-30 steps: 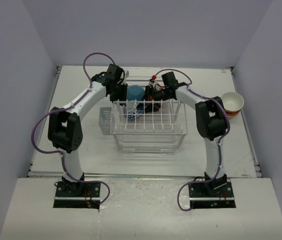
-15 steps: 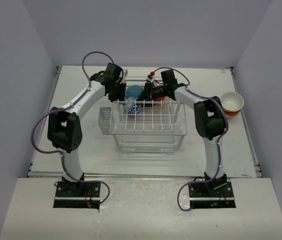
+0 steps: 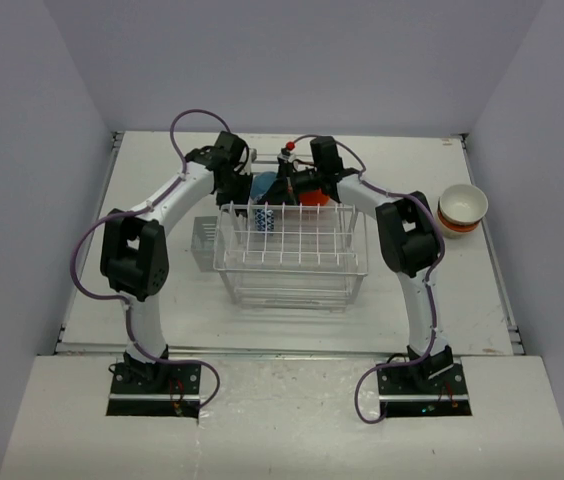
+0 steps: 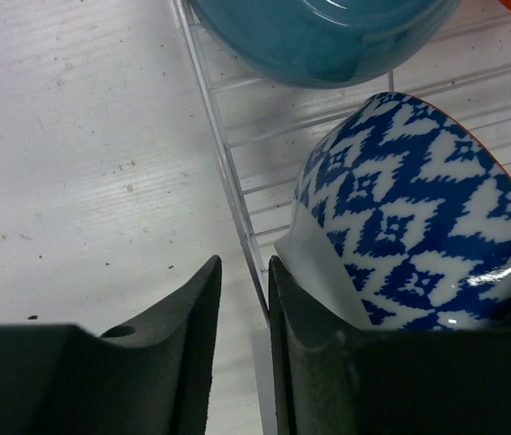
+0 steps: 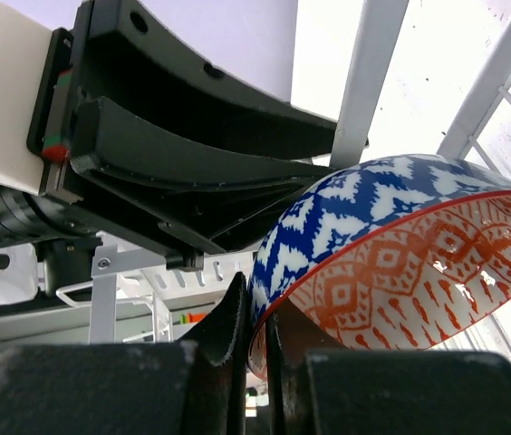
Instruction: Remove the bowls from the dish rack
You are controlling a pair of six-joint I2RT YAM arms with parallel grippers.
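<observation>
Both arms bend over the far end of the dish rack (image 3: 292, 240), which stands in the middle of the bench (image 3: 162, 300). The right end effector (image 5: 257, 340) is pinched tight on the rim of the blue-and-white patterned bowl (image 5: 400, 245), 1 finger outside and 1 on the orange-printed inside. That bowl is tipped on its side in the rack's far left corner. The left end effector (image 4: 245, 353) sits just beside it, jaws narrow, astride a wire of the rack's wall; whether it nips that wire I cannot tell. A blue bowl (image 4: 319, 36) lies just beyond, with an orange bowl (image 3: 314, 195) to its right. Over by the bench's right edge, a cream bowl (image 3: 463, 202) is stacked on a second orange bowl (image 3: 459, 226).
</observation>
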